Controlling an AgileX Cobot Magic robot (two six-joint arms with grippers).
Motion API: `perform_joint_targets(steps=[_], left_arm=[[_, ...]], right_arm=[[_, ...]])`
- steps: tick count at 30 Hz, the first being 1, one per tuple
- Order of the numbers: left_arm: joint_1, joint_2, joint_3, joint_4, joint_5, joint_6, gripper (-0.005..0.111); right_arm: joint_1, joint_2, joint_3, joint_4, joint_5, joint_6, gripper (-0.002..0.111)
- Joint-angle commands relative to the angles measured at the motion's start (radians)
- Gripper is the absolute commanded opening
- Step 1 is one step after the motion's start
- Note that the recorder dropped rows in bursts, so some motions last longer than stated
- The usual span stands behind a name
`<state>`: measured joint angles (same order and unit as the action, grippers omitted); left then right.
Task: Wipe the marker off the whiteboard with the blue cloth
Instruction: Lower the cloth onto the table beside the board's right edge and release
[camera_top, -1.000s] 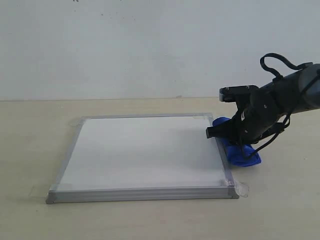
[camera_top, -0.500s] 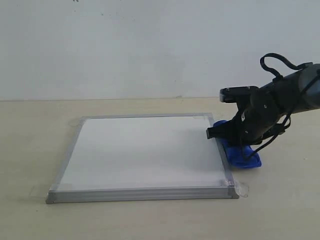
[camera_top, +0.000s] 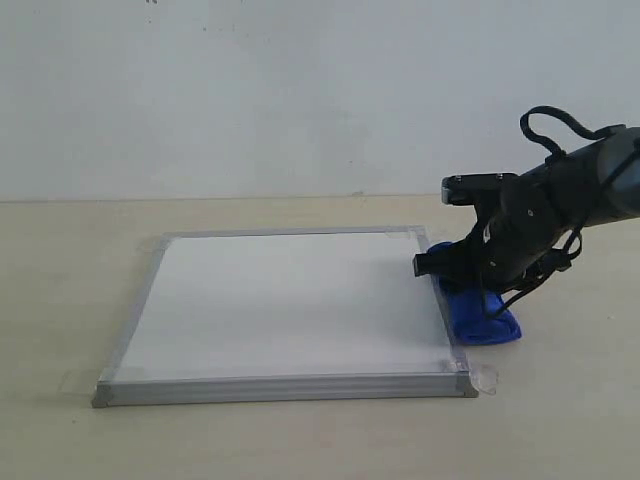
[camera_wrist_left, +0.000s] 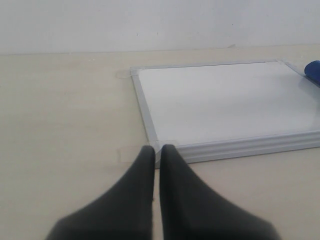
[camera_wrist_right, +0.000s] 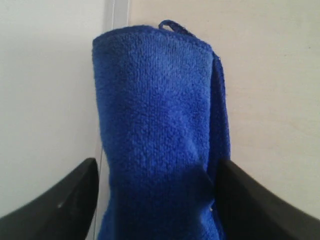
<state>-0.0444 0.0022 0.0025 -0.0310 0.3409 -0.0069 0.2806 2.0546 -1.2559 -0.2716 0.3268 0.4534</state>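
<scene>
The soft, light cloth (camera_top: 483, 318) lay on the desk (camera_top: 560, 400) just beside the board (camera_top: 290, 300), flanked by the wide-spread jaws of the right end effector (camera_wrist_right: 156, 170), and would likely squash easily, so a grip across its thick middle seemed best.

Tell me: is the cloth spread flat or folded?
Folded. The cloth is a thick, narrow bundle with layered edges, lying by the edge of the board.
</scene>
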Motion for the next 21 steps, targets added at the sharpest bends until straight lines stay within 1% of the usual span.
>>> perform_joint_targets(steps=[1, 9, 11, 13, 16, 17, 18, 19, 21], left_arm=[[0.0, -0.002, -0.002, -0.01, -0.005, 0.001, 0.004], [0.0, -0.002, -0.002, -0.01, -0.005, 0.001, 0.004], [0.0, -0.002, -0.002, -0.01, -0.005, 0.001, 0.004], [0.0, -0.002, -0.002, -0.01, -0.005, 0.001, 0.004], [0.0, -0.002, -0.002, -0.01, -0.005, 0.001, 0.004], [0.0, -0.002, -0.002, -0.01, -0.005, 0.001, 0.004], [0.0, -0.002, -0.002, -0.01, -0.005, 0.001, 0.004], [0.0, -0.002, -0.002, -0.01, -0.005, 0.001, 0.004], [0.0, -0.002, -0.002, -0.01, -0.005, 0.001, 0.004]], right_arm=[[-0.004, -0.01, 0.0, -0.006, -0.002, 0.003, 0.063], [-0.004, -0.111, 0.0, -0.008, -0.005, 0.001, 0.063], [-0.004, -0.117, 0.0, -0.008, -0.009, 0.001, 0.058], [-0.004, -0.113, 0.0, -0.021, -0.009, 0.001, 0.047], [-0.004, -0.093, 0.0, -0.031, -0.005, -0.004, 0.021], [-0.004, -0.089, 0.0, -0.031, -0.003, -0.012, 0.015], [-0.004, -0.077, 0.0, -0.031, 0.0, -0.017, 0.004], [-0.004, -0.072, 0.0, -0.031, -0.003, -0.017, 0.0], [-0.004, -0.056, 0.0, -0.031, -0.004, -0.017, 0.0]])
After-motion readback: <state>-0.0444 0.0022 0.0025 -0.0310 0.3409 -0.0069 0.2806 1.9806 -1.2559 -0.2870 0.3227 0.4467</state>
